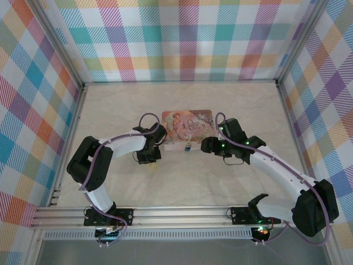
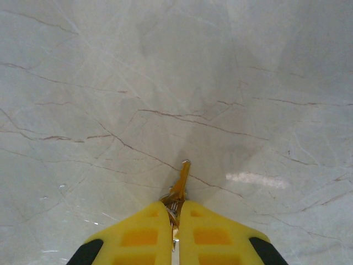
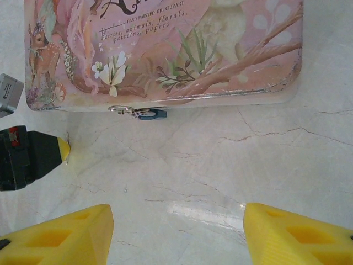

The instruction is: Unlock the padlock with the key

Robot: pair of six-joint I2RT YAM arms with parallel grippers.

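The padlock (image 3: 151, 114) is a tiny bluish-and-silvery lock hanging from the hasp at the front edge of the pink picture tin (image 3: 165, 49). From above, the padlock (image 1: 188, 148) lies just in front of the tin (image 1: 187, 124). My left gripper (image 2: 176, 215) is shut on the key (image 2: 181, 181), whose thin brownish blade sticks out past the yellow fingertips (image 2: 146, 234), just above the marble table. From above, the left gripper (image 1: 150, 157) sits left of the padlock. My right gripper (image 3: 176, 232) is open over bare table, a short way in front of the padlock, with nothing between its fingers.
The left gripper's yellow tip (image 3: 63, 149) shows at the left of the right wrist view, to the left of the padlock. The right gripper (image 1: 208, 144) is just right of the padlock. Checked walls (image 1: 182, 38) enclose the marble table (image 1: 182, 182) on three sides.
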